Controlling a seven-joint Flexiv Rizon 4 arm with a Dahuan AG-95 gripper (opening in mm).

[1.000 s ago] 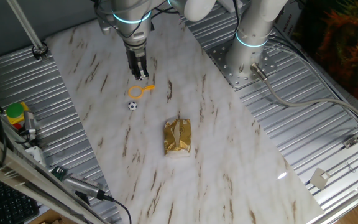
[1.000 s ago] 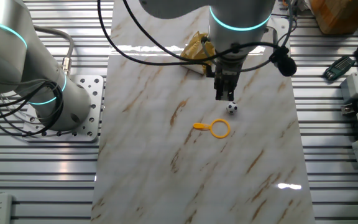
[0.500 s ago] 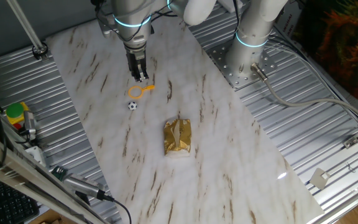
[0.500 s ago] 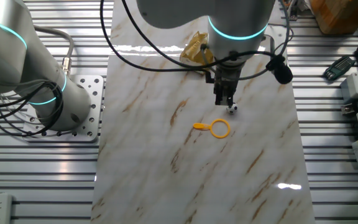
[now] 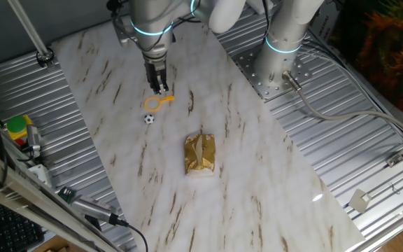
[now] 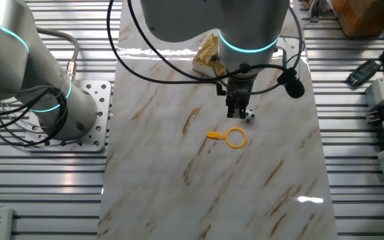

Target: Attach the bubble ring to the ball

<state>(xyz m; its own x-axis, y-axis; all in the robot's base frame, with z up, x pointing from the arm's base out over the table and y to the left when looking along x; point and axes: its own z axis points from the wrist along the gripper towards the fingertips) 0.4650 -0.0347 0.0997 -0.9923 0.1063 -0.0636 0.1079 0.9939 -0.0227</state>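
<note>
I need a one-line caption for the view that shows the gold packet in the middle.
Gripper poised above the ring, ball just beside it.

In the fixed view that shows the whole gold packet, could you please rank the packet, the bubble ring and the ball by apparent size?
1. Gold foil packet, clearly the largest.
2. Bubble ring, hoop plus handle.
3. Ball, the smallest, a bit narrower than the hoop.
All three lie close together on the table, so distance hardly skews this.
</note>
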